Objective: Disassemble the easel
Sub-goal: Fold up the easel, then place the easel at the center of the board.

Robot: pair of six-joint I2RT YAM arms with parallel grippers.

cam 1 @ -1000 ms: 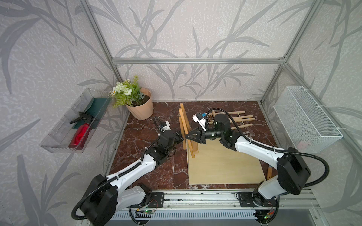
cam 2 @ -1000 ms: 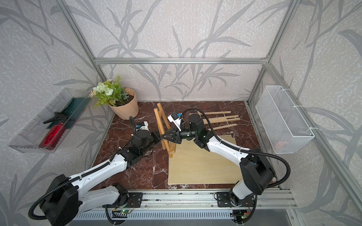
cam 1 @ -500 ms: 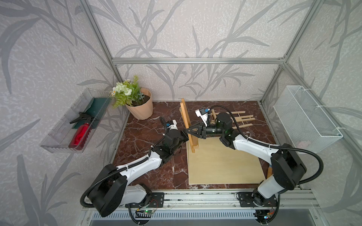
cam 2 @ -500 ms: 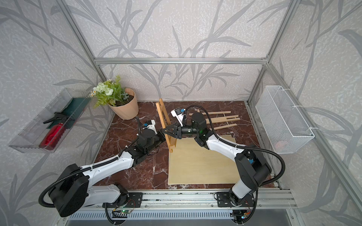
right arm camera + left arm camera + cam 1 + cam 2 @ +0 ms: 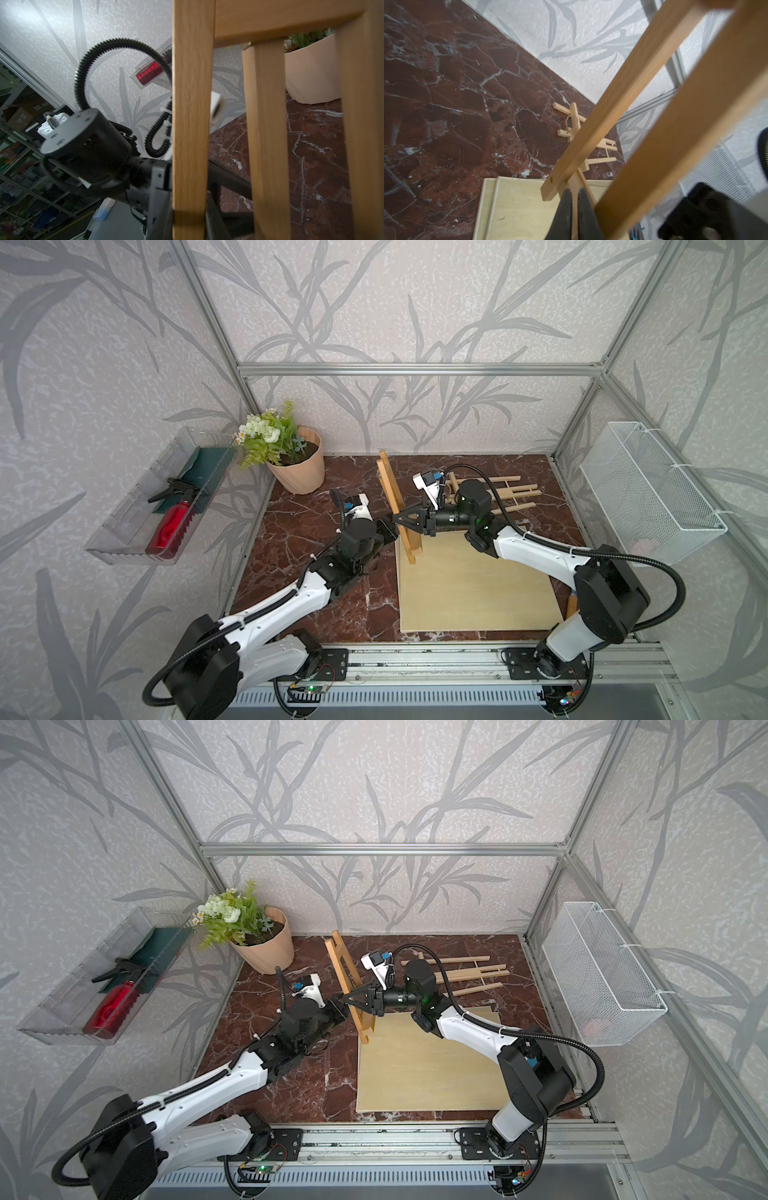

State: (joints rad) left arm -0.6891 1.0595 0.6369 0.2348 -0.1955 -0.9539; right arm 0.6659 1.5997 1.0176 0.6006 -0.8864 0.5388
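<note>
Near the middle of the scene, the easel frame [image 5: 391, 483] — stood on end and tilted, foot over the far left corner of the pale board [image 5: 469, 589], touching it or just clear of it, impossible to tell. Pinched from the right by the right fingers [image 5: 411, 513], closed onto one of its rails about halfway up, as seen in both top views. Met from the opposite side by the left fingers [image 5: 565, 209], set at a narrow slit in the left wrist view with a thin slat of the frame only showing behind the gap. Lying flat toward the back right of the dark red marbled surface [image 5: 299, 531], well apart from the frame: the easel's other part, a leg piece [image 5: 505, 493] of pale sticks, with a loop of string [image 5: 569, 126] at its crossbar. Flat on the surface too, that pale board, reaching from under the frame toward the front edge. Further out, at the back left corner, a flower pot [image 5: 301, 468] with green leaves and white blooms. Off the surface at the left, a clear tray [image 5: 124, 526] holding a red spray bottle [image 5: 170, 526] and a dark green sheet [image 5: 208, 464]. Off it at the right, a white wire basket [image 5: 648, 489] — something pale pink low inside, too faint to name.
</note>
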